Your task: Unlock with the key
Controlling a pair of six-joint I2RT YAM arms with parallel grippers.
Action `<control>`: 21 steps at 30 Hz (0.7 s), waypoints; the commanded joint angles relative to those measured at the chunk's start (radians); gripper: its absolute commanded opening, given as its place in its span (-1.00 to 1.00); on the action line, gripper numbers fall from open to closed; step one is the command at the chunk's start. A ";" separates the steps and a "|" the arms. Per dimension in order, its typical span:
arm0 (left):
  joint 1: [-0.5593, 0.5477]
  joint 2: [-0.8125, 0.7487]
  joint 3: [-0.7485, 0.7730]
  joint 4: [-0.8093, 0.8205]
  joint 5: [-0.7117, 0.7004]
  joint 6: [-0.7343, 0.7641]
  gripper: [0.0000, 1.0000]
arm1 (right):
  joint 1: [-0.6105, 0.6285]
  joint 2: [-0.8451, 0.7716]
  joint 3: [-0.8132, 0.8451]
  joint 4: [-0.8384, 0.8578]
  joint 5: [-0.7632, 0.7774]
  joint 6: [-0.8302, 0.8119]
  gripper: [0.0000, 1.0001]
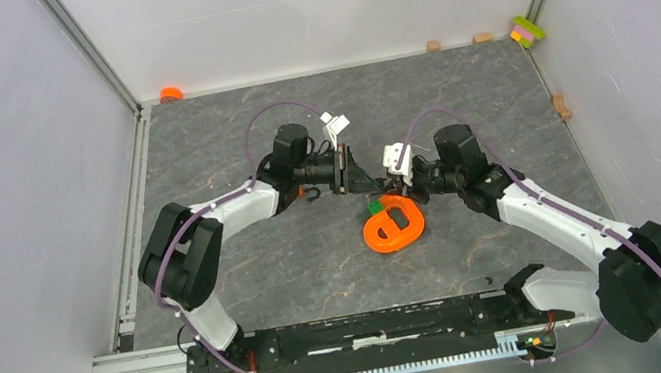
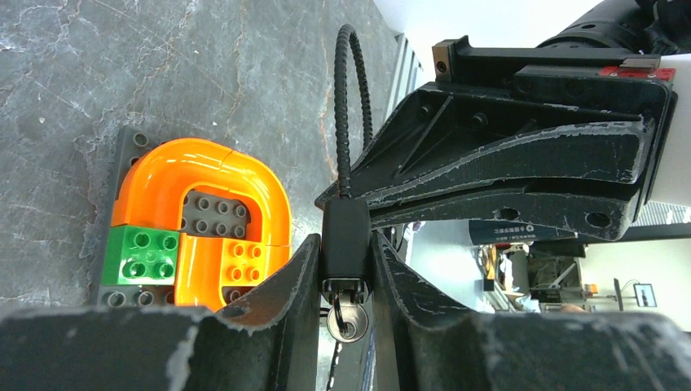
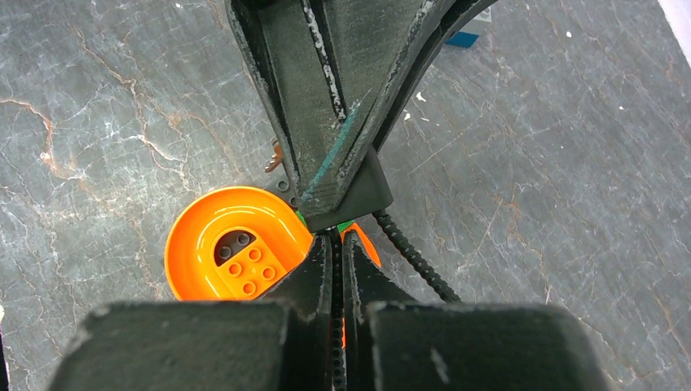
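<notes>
My left gripper [image 2: 346, 261] is shut on a small black lock body [image 2: 345, 236], held above the table. A ribbed black cable [image 2: 342, 106] rises from the lock. A small round silvery piece [image 2: 348, 322] with a hole and a thin ring sticks out of the lock's near end; I cannot tell whether it is the key. No black-headed key shows. My right gripper [image 3: 336, 244] is shut on the cable [image 3: 411, 252], tip to tip with the left gripper [image 1: 364, 181] and the lock [image 3: 363, 191]. In the top view the right gripper [image 1: 410, 183] is mid-table.
An orange ring-shaped brick piece [image 1: 394, 226] with a green brick [image 2: 143, 257] lies under the grippers. A small orange thing [image 1: 302, 191] shows beside the left arm. An orange cap [image 1: 170, 94], wooden blocks [image 1: 433, 46] and a coloured block [image 1: 526, 30] line the back wall.
</notes>
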 commanded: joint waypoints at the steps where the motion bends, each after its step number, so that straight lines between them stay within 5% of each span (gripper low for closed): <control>1: -0.048 -0.018 0.031 -0.130 0.111 0.080 -0.95 | -0.016 0.006 0.050 0.109 0.161 -0.020 -1.00; 21: -0.009 -0.034 0.085 -0.297 0.123 0.186 -0.96 | -0.068 0.015 0.090 -0.002 0.139 -0.129 -1.00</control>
